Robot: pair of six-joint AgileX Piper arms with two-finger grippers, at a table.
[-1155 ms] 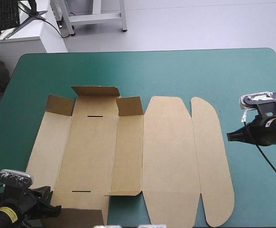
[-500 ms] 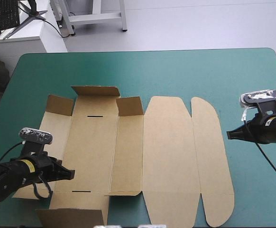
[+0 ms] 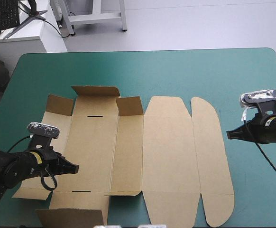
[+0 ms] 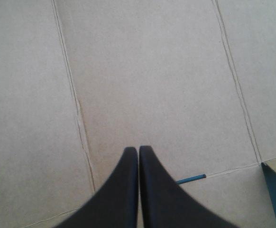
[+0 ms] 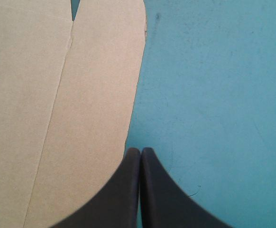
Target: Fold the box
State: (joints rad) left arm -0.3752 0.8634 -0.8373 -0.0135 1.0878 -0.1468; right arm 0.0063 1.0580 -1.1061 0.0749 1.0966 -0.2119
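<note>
The brown box [image 3: 128, 152] lies as a flat cut sheet on the teal-green cover [image 3: 176, 71], with short flaps [image 3: 95, 91] raised along its far edge. My left gripper [image 3: 75, 168] is shut and hovers over the sheet's left panels, pointing toward its middle. The left wrist view shows its fingertips [image 4: 138, 150] joined above plain board [image 4: 152, 71], beside a narrow slot [image 4: 191, 179]. My right gripper [image 3: 229, 135] is shut too, just off the rounded right flap [image 3: 209, 156]. In the right wrist view it [image 5: 141, 151] sits over the cover at that flap's edge [image 5: 57, 95].
A flap [image 3: 71, 216] of the box lies near the table's front left corner. Bare cover [image 5: 214, 95] stretches right of the box to the table's right edge and beyond the box to the far edge.
My left gripper has travelled from the near left corner away from the front edge and inward, onto the box's left panels. The right gripper has barely shifted. The box lies as before.
</note>
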